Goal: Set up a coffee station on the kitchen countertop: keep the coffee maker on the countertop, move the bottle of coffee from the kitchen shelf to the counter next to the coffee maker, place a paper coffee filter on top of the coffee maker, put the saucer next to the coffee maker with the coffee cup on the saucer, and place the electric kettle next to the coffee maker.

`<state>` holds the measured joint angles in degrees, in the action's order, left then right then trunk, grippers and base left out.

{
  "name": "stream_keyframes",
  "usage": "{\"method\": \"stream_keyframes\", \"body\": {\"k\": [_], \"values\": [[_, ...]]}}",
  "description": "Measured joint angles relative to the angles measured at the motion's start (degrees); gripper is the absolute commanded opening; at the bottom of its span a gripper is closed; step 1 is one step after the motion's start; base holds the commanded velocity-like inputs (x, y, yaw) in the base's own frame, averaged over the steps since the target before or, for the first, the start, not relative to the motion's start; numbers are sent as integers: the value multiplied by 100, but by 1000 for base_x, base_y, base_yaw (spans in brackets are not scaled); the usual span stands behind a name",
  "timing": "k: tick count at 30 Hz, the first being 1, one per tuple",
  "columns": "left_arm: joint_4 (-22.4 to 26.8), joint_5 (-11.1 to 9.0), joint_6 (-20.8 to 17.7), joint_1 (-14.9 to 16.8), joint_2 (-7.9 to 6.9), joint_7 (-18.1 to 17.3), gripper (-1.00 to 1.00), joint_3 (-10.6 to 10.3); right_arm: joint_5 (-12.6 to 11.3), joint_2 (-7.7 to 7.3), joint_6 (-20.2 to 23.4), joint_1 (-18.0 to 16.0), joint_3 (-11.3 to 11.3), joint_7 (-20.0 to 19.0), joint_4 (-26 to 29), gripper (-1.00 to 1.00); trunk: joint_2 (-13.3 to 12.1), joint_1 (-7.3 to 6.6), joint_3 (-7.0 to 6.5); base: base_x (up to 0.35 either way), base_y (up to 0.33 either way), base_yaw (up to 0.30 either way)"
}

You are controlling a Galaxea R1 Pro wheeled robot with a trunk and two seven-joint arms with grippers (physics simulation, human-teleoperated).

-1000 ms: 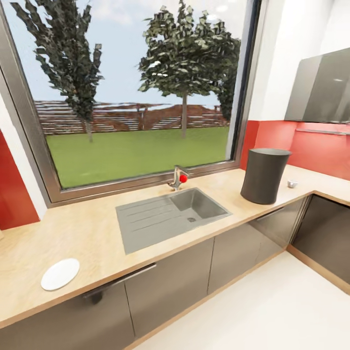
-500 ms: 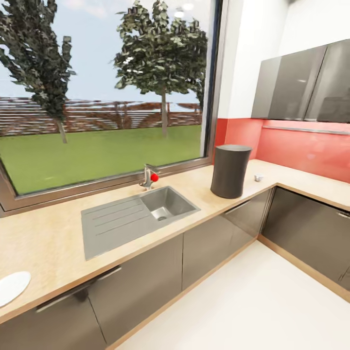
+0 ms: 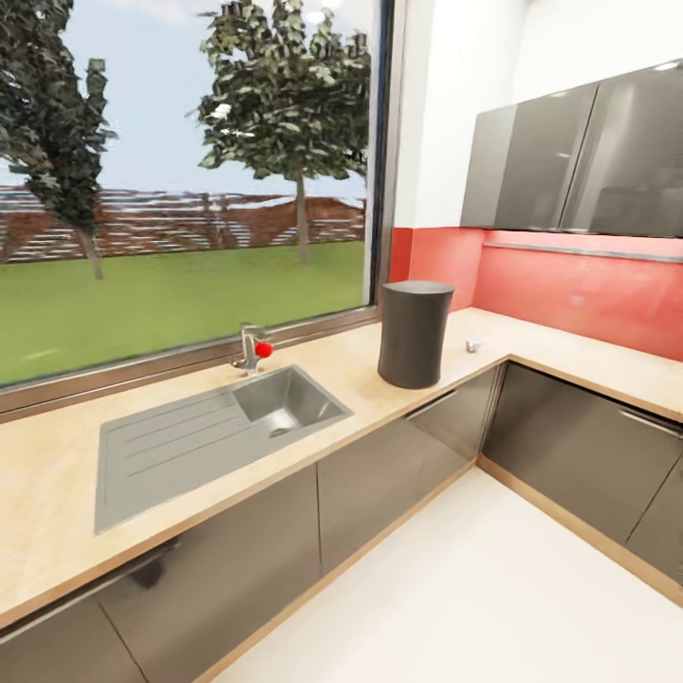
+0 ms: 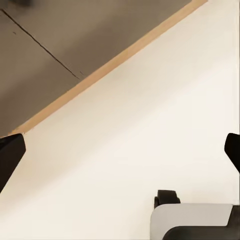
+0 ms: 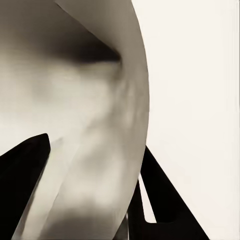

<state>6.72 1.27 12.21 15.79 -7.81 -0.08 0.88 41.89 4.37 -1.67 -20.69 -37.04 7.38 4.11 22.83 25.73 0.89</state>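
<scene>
A dark grey, tapered coffee maker (image 3: 415,332) stands on the wooden countertop (image 3: 360,365) right of the sink. A small pale cup-like item (image 3: 471,343) sits on the counter just beyond it, near the corner. In the right wrist view my right gripper (image 5: 95,185) is closed on a shiny, curved metal body (image 5: 85,100), apparently the electric kettle, between two dark fingers (image 5: 25,185). My left gripper (image 4: 120,155) is open and holds nothing; it hangs over the pale floor. The saucer and bottle are out of view.
A grey sink (image 3: 213,427) with a red-knobbed tap (image 3: 252,349) lies under the big window. Dark base cabinets (image 3: 398,465) run along an L-shaped counter, with wall cabinets (image 3: 579,161) over a red backsplash. Pale floor (image 3: 474,588) lies open in front. Part of my base (image 4: 192,220) shows.
The head view has swung to the right, so the sink and coffee maker shifted left in the picture. The white saucer on the counter slid out past the left edge.
</scene>
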Motion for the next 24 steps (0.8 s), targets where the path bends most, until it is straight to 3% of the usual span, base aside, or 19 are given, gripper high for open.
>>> {"method": "stream_keyframes", "body": {"k": [14,24], "values": [[0,2,7,-1,0,0,100,-1,0,0,0,1,-1,0,-1,-100,-4,0,47,262,-230,-280],[0,5,7,-1,0,0,100,0,2,0,1,1,-1,0,-1,-100,-3,0,117,267,-230,-202]]}}
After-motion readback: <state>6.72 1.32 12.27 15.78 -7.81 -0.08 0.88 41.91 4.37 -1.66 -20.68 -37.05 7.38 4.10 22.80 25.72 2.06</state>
